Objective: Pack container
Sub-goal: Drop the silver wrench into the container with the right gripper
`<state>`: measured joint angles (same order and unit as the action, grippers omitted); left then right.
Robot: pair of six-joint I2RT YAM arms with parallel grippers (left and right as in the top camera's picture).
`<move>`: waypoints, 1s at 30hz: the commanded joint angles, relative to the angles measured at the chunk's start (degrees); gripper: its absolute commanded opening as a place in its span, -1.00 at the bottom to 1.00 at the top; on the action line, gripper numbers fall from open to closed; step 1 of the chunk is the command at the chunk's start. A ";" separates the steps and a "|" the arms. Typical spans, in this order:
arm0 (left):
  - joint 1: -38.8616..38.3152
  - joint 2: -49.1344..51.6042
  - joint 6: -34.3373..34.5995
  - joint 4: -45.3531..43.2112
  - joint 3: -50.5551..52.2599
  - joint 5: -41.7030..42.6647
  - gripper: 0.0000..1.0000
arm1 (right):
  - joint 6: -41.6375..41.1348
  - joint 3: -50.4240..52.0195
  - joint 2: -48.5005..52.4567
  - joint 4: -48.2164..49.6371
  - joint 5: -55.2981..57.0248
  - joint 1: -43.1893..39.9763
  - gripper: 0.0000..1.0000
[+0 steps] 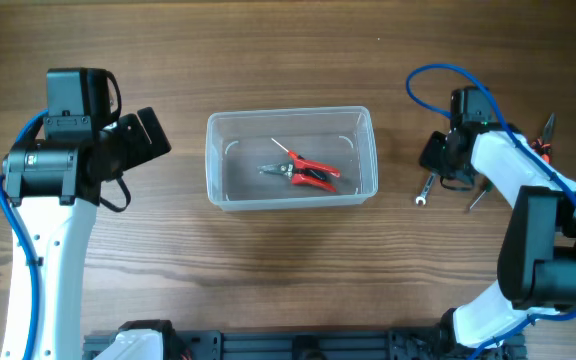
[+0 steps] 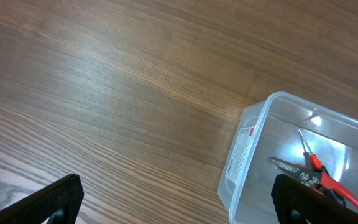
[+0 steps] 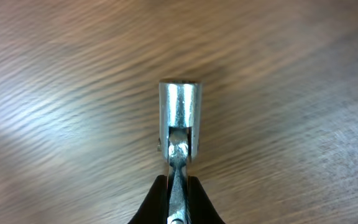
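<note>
One red cutter [image 1: 303,172] inside container [image 1: 218,190]; right of it, right gripper [image 3: 178,186] clamped on wrench [image 3: 179,109], another red tool [image 1: 542,148] unpacked; left gripper [image 1: 146,135] spread open.

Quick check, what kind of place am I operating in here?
Likely a robot workbench or lab: wood-grain table, a clear container holding red-handled pliers, and a socket wrench gripped in the right fingers.

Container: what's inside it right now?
Inside the container lie red-handled snips and a thin metal rod by them. Nothing else shows; anything beneath them is covered.
</note>
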<state>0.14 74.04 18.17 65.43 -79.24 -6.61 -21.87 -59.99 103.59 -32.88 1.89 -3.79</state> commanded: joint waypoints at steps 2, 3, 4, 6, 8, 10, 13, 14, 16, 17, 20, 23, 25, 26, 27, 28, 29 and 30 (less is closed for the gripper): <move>0.35 0.20 0.31 -0.70 -0.44 -0.35 0.99 | 17.51 -15.17 -7.43 -8.85 -13.22 1.33 -0.92; 0.35 0.20 0.31 -0.68 -0.44 -0.35 0.99 | 20.70 -19.02 -8.63 -12.72 -14.71 2.38 -0.92; 0.35 0.20 0.31 -0.68 -0.44 -0.35 0.99 | 25.20 -23.69 -9.75 -17.94 -15.54 4.44 -0.92; 0.35 0.20 0.31 -0.70 -0.44 -0.35 0.99 | 34.99 -31.08 -10.19 -27.56 -15.72 9.66 -0.92; 0.35 0.20 0.31 -0.70 -0.44 -0.35 0.99 | 43.15 -34.99 -10.19 -33.66 -15.69 15.28 -0.91; 0.35 0.20 0.31 -0.66 -0.44 -0.35 1.00 | 54.07 -35.47 -10.05 -36.11 -15.69 22.53 -0.91; 0.35 0.20 0.31 -0.63 -0.44 -0.35 1.00 | 62.36 -35.15 -7.89 -35.65 -15.72 29.24 -0.91; 0.35 0.20 0.31 -0.63 -0.44 -0.35 0.99 | 65.24 -35.15 -6.60 -35.12 -15.72 30.53 -0.92; 0.35 0.20 0.31 -0.63 -0.44 -0.33 1.00 | 70.14 -35.15 -3.54 -33.20 -15.72 32.20 -0.91; 0.35 0.20 0.33 -0.63 -0.44 -0.33 0.99 | 70.82 -35.15 -1.64 -31.69 -15.69 32.83 -0.91; 0.35 0.20 0.33 -0.44 -0.44 -0.33 0.99 | 71.89 -35.15 4.63 -27.30 -15.74 33.77 -0.92; 0.35 0.20 0.33 -0.39 -0.44 -0.33 1.00 | 72.89 -35.15 12.09 -26.47 -15.87 34.12 -0.91; 0.35 0.20 0.33 -0.50 -0.44 -0.33 1.00 | 72.78 -35.15 16.92 -26.43 -16.02 34.16 -0.92; 0.35 0.20 0.33 -0.50 -0.44 -0.33 1.00 | 72.70 -35.15 18.43 -26.40 -16.31 34.18 -0.91; 0.35 0.20 0.33 -0.44 -0.44 -0.33 0.99 | 72.65 -35.15 19.30 -26.36 -16.61 34.16 -0.91; 0.35 0.20 0.33 -0.46 -0.44 -0.33 1.00 | 72.39 -35.15 19.76 -26.21 -17.00 34.16 -0.91; 0.35 0.20 0.33 -0.46 -0.44 -0.33 0.99 | 72.30 -35.17 19.74 -25.99 -17.00 34.16 -0.56; 0.35 0.20 0.33 -0.48 -0.44 -0.33 1.00 | 70.86 -35.47 19.10 -25.94 -16.98 34.16 0.09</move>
<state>0.14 74.04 18.17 64.93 -79.24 -6.61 49.74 -95.31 122.58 -58.63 -14.15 29.93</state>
